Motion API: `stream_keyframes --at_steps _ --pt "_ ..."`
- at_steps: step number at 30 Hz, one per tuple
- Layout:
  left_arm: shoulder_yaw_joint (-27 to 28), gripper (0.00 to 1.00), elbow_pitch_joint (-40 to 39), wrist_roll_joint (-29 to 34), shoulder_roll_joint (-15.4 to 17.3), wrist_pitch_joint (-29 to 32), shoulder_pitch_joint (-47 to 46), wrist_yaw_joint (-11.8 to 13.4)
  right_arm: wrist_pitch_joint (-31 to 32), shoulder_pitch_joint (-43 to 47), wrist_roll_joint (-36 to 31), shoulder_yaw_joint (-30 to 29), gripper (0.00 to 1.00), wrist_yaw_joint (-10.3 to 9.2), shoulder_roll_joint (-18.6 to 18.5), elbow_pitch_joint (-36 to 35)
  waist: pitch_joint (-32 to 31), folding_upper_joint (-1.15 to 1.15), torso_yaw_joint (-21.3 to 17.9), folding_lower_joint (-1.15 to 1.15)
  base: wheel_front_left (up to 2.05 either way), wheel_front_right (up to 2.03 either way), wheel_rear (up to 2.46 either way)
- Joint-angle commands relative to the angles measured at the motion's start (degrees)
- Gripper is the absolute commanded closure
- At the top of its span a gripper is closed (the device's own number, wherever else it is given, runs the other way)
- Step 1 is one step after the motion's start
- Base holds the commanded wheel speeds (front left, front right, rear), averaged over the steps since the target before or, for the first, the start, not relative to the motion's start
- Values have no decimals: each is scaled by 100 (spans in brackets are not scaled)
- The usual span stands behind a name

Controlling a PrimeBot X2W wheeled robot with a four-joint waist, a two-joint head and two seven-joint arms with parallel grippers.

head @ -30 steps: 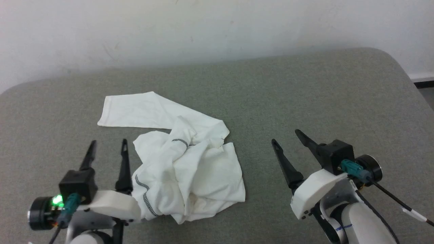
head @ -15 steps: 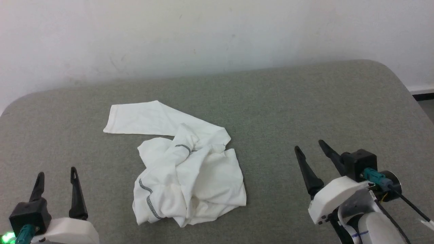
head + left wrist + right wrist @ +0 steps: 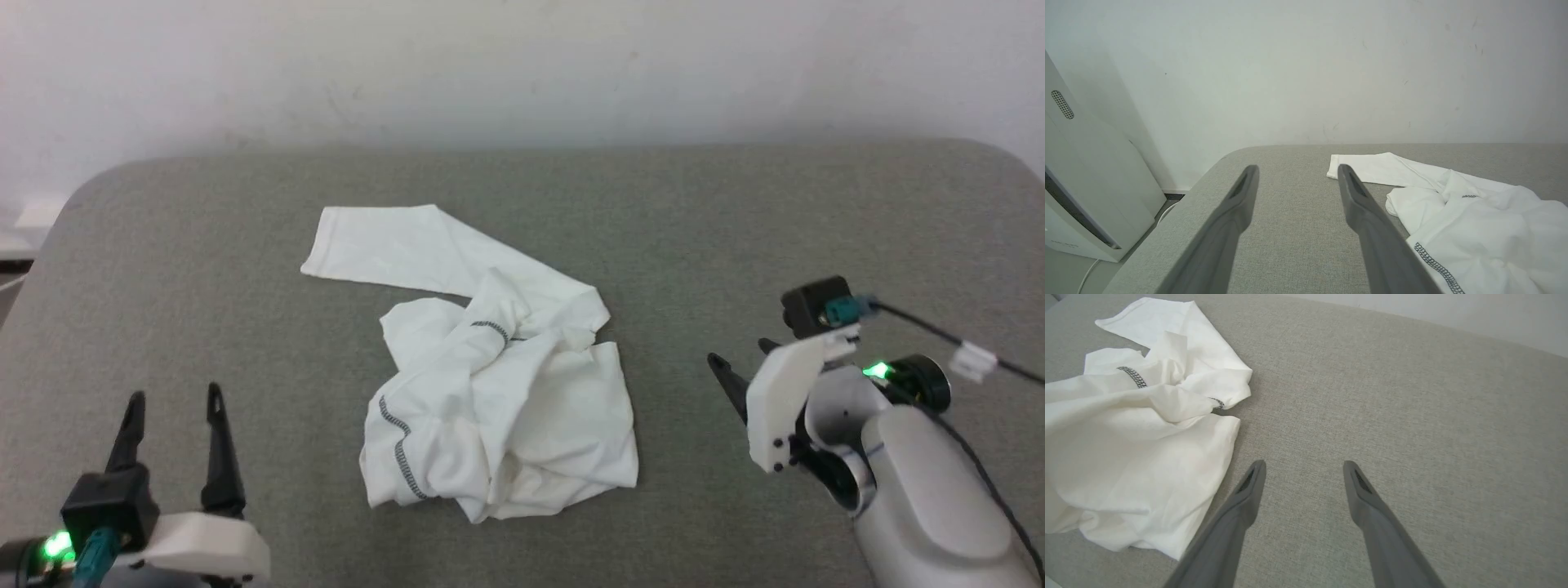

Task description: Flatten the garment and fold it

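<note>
Far left, in the left wrist view, a white cabinet [image 3: 1081, 196] stands on the floor beside the rounded corner of the grey padded table [image 3: 735, 220], against a plain white wall [image 3: 522, 65]. The left gripper [image 3: 175, 394] sits at the near left of the table, its two dark fingers spread wide apart with nothing between them, pointing toward the wall. It is clear of the cloth. The shirt [image 3: 506, 408] lies on the table a little left of centre, between the two grippers, crumpled into a loose heap. One sleeve [image 3: 384, 249] runs out flat from the heap toward the far left. A dark stitched seam [image 3: 400, 445] shows along the heap's near left edge, and a second short length of seam crosses its upper folds. The near right part lies flatter, with a fairly straight edge. The right gripper [image 3: 739, 351] is right of the heap, fingers aimed leftward at it, spread wide and empty over bare table. In the right wrist view its left finger comes close to the shirt's edge, with no contact seen. A black cable [image 3: 922, 322] runs off from the right wrist.
</note>
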Motion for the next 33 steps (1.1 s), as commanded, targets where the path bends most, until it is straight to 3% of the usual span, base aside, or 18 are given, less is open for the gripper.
stream_keyframes --at_steps 1,7,11,17,21,22,23,24,28,33 --pt "-56 0 42 7 -34 -70 -197 -20 273 -292 203 135 0 -5 -32 240 300 0 304 0 0 0 0" --pt "-235 0 243 23 -127 -316 -662 -71 1311 -1272 1159 1013 0 -5 -157 1041 641 0 694 0 0 0 0" --pt "-299 0 402 5 -183 -485 -897 -89 1630 -1791 1707 1593 0 -5 -264 1386 844 0 884 0 0 0 0" --pt "-347 0 638 -46 -304 -645 -1108 -48 2032 -2217 2062 2284 0 -5 -392 2357 1051 0 1071 0 0 0 0" --pt "-372 0 773 -60 -337 -713 -1190 -34 2535 -2248 2187 2455 2 -5 -272 3180 1086 0 1124 0 0 0 0" --pt "-374 0 801 -65 -343 -726 -1206 -30 2646 -2257 2213 2433 50 -5 -234 3396 1088 0 1132 0 0 0 0" --pt "-369 0 825 -74 -351 -737 -1219 -19 2758 -2270 2242 2406 81 -5 -177 3590 1089 0 1135 0 0 0 0" --pt "-362 0 857 -94 -364 -733 -1227 -9 2844 -2291 2270 2376 100 -5 -112 3752 1080 0 1135 0 0 0 0" --pt "-351 0 925 -110 -356 -732 -1222 12 2845 -2384 2302 2367 100 -5 43 3957 1024 0 1102 0 0 0 0" --pt "-369 0 983 -104 -314 -678 -1190 30 1990 -2607 2275 2481 100 -5 -2 3625 838 0 1010 0 0 0 0"
